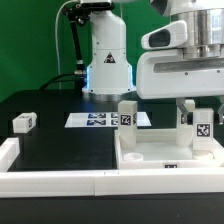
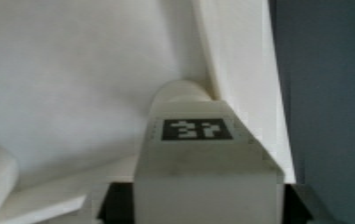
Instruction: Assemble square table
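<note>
Wrist view: gripper (image 2: 199, 203) is clamped on the gripped leg (image 2: 195, 150), with a pad flush on each flank. We read that as a firm hold. Agree?

> Agree. Exterior view shows the same. The leg sits straight under the fingers, long axis upright, in line with the gripper's own axis.

Where is it on the tabletop panel (image 1: 150, 152)?

> At the panel's front corner on the exterior view's right, tight beside the raised rim. We can't tell if its foot is seated in the panel or only touching it.

So the next move turns on one relation: leg vertical, directly over that corner, no sideways offset that we can see. We judge it calls for a push down or a twist about the upright axis, with no lateral travel.

> Yes. If it tilts toward the rim, it could jam.

Other parts?

> Standing leg (image 1: 127, 113) is upright at the panel's back corner on the exterior view's left. Loose leg (image 1: 24, 122) lies off the panel, well apart, further toward the exterior view's left. We have a single arm, so there's no choice of reach.
</note>
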### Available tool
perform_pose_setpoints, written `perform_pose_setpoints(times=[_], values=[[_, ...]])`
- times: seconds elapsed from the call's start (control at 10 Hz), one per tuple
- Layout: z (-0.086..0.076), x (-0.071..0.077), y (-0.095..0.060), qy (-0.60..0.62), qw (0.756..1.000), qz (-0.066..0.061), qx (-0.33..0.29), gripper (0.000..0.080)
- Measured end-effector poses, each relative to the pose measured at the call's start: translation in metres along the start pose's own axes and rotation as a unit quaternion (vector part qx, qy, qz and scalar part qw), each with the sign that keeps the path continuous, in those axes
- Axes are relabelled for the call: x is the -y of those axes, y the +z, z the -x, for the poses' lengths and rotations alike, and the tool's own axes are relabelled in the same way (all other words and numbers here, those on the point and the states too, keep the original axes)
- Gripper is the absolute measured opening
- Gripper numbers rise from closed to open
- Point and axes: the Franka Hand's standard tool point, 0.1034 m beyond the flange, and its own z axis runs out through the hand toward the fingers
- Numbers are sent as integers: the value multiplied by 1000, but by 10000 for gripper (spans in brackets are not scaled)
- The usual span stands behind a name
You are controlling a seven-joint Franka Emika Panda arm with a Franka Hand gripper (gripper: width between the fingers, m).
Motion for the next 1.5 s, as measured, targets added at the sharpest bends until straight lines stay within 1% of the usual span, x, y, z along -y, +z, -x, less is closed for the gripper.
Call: perform_pose_setpoints(times=[0.2, 0.3, 0.5, 0.8, 0.9, 1.0, 1.1, 1.2, 1.3, 1.5], values=[[-2, 0, 0, 103, 995, 0, -1, 291], [-2, 0, 1, 134, 991, 0, -2, 292], [-3, -1, 1, 211, 977, -5, 3, 292], [-4, -1, 1, 249, 968, -8, 5, 300], [-3, -1, 1, 244, 970, -8, 6, 300], [-3, -1, 1, 237, 972, -8, 6, 473], [-2, 0, 1, 210, 978, -7, 8, 590], [0, 1, 1, 204, 979, -6, 8, 590], [1, 3, 2, 169, 986, -7, 8, 639], [2, 3, 2, 63, 998, -6, 6, 647]])
